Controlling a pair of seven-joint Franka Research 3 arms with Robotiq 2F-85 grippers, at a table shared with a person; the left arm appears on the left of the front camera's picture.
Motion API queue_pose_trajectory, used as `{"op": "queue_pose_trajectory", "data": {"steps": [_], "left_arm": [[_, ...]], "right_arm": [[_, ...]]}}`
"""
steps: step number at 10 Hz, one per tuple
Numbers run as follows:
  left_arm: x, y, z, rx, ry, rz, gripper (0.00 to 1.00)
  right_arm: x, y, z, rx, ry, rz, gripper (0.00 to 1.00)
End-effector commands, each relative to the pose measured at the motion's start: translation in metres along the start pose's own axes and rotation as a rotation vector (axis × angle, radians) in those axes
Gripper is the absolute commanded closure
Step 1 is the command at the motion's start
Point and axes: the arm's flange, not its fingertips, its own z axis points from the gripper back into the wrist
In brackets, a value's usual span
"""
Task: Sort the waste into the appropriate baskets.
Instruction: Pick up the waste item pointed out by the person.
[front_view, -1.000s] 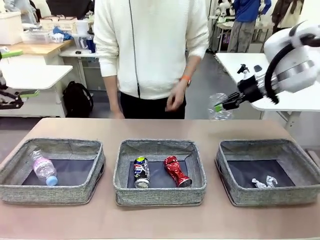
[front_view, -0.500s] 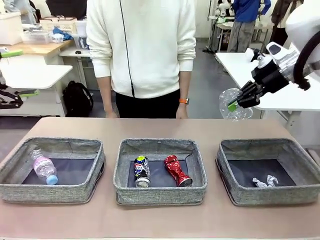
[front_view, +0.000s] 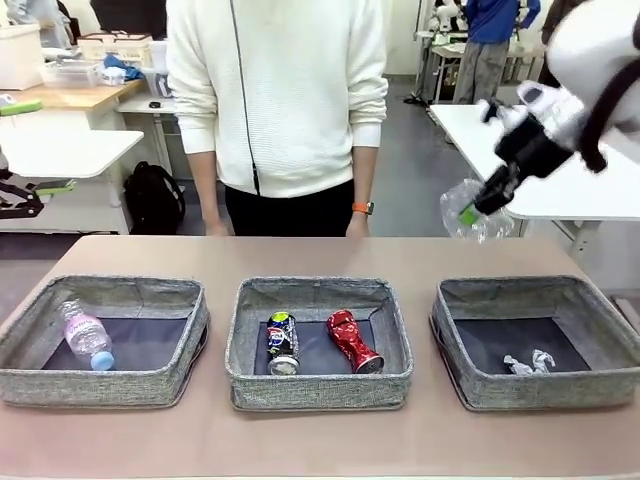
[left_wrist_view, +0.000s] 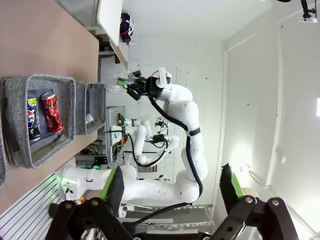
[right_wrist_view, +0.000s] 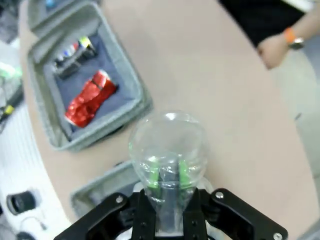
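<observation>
My right gripper (front_view: 467, 214) hangs above the table's far right edge, shut on a clear plastic cup (front_view: 489, 222). In the right wrist view the cup (right_wrist_view: 169, 134) is pinched between the green pads of that gripper (right_wrist_view: 169, 176). Three grey baskets sit in a row. The left basket (front_view: 100, 386) holds a clear bottle (front_view: 88, 336). In the middle basket (front_view: 318, 392) lie a dark can (front_view: 283, 343) and a crushed red can (front_view: 354, 342). White scraps (front_view: 528, 365) lie in the right basket (front_view: 540, 394). My left gripper (left_wrist_view: 170, 186) stands open and holds nothing, off the table's left.
A person in a white top stands at the far side, one hand (front_view: 356, 226) with an orange wristband at the table edge. White tables stand beyond at left and right. Bare tabletop (front_view: 320, 258) runs behind the baskets.
My right gripper has carried the cup to the right and its arm has risen. The person's hand has dropped from mid-air to the table edge and the person shifted left.
</observation>
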Motion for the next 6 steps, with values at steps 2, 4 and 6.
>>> {"op": "queue_pose_trajectory", "data": {"steps": [2,4,6], "left_arm": [[0.000,-0.004,-0.001,-0.011,-0.005,0.005,0.00],[0.000,-0.004,-0.001,-0.011,-0.005,0.005,0.00],[0.000,-0.004,-0.001,-0.011,-0.005,0.005,0.00]], "right_arm": [[0.092,0.066,0.064,-0.005,0.120,-0.030,0.85],[0.136,0.109,0.078,-0.028,0.118,-0.090,0.85],[0.193,0.154,0.091,-0.078,0.032,-0.418,0.85]]}}
